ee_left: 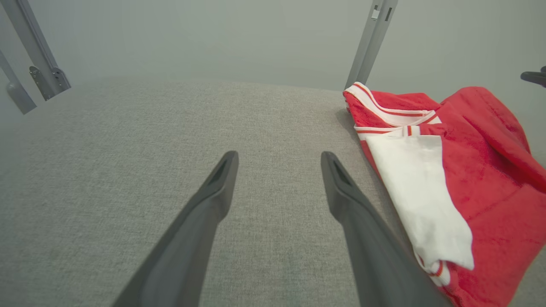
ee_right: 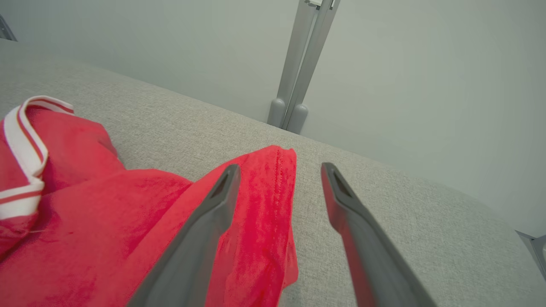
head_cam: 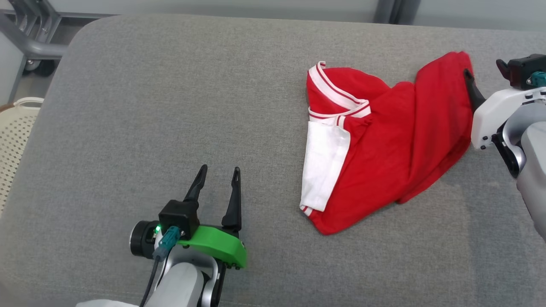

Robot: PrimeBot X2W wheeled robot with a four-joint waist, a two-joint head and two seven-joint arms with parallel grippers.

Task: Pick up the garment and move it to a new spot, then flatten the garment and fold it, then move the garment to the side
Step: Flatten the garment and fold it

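Note:
The garment (head_cam: 384,140) is a red shirt with a white sleeve and a white, red-striped collar, lying crumpled on the right half of the grey padded table (head_cam: 170,106). My right gripper (ee_right: 279,170) is open at its far right corner; the red cloth (ee_right: 260,221) lies loose between and under its fingers, not pinched. In the head view one dark right fingertip (head_cam: 471,87) rests at the cloth's edge. My left gripper (head_cam: 218,175) hovers open and empty over bare table, to the left of the shirt. The left wrist view has the shirt (ee_left: 469,170) to the right of those fingers (ee_left: 217,183).
A cream perforated basket (head_cam: 15,136) stands beside the table's left edge. Grey metal frame legs (head_cam: 30,38) with a castor stand at the far left corner, and grey posts (ee_right: 300,64) stand behind the table. Open cushion stretches across the left and centre.

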